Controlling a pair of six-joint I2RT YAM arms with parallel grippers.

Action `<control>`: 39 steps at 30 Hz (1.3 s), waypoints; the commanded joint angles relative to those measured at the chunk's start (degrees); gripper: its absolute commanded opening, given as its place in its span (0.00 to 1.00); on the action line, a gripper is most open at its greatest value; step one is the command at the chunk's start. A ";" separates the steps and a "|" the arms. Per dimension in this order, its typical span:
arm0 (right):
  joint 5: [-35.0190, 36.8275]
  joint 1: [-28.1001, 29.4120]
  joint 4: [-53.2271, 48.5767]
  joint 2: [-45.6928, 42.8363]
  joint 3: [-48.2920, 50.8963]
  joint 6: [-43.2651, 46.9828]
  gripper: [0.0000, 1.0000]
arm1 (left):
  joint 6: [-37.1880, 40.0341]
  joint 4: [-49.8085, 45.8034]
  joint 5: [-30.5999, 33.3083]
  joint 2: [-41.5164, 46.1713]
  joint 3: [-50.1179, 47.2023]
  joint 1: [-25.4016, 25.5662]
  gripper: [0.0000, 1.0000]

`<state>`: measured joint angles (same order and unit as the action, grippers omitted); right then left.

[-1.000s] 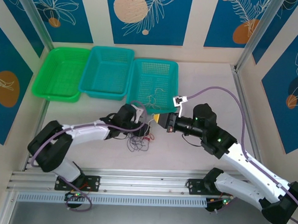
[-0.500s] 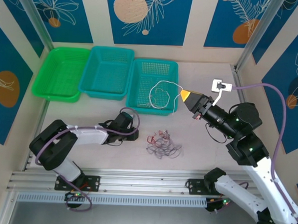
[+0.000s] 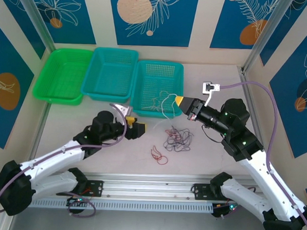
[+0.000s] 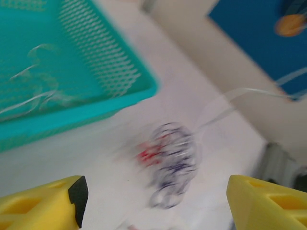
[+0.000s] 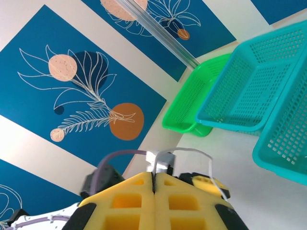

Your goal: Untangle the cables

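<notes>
As seen from the top external camera, the right end effector (image 3: 180, 101) hangs over the near right corner of the teal basket (image 3: 145, 73), its yellow fingers pressed together on a white cable (image 3: 168, 101) that droops across the basket's near rim. More pale wire lies inside that basket. On the tabletop (image 3: 212, 164) just in front of it sits a snarl of purple and dark cables (image 3: 178, 139), and a red cable loop (image 3: 159, 155) lies near it on the side toward the arms, apart from it. The left end effector (image 3: 140, 127) hovers over the tabletop left of the snarl, with nothing in it. A blue-green basket (image 3: 113, 53) and a green basket (image 3: 44, 83) stand in a row to the left of the teal one.

In the left wrist view, which is motion-blurred, the left end effector (image 4: 156, 196) stands wide open, one yellow finger at each lower corner, nothing between them. The snarl (image 4: 170, 158) lies on the tabletop ahead, red showing on its left side. A pale strand runs from it up toward the right edge. The teal basket (image 4: 120, 100) fills the upper left.

In the right wrist view, the right end effector (image 5: 154, 184) is closed tight, the white cable (image 5: 192, 151) caught at the seam and arching over to the right. The three baskets show at the right edge.
</notes>
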<state>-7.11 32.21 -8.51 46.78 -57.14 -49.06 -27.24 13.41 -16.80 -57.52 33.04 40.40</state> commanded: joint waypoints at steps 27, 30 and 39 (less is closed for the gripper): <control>5.89 9.36 4.65 4.31 5.89 -1.96 0.06 | 0.90 10.93 11.62 -16.33 10.07 9.43 0.00; 11.17 9.52 -0.78 0.82 8.29 3.16 0.26 | 0.17 10.09 11.70 -15.11 9.69 9.43 0.00; 15.00 9.85 9.71 -5.50 31.13 13.67 0.54 | -2.88 10.01 7.55 -12.94 9.87 9.43 0.00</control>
<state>6.96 41.67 -5.08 40.69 -31.57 -39.68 -28.51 21.65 -7.33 -72.14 41.34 49.43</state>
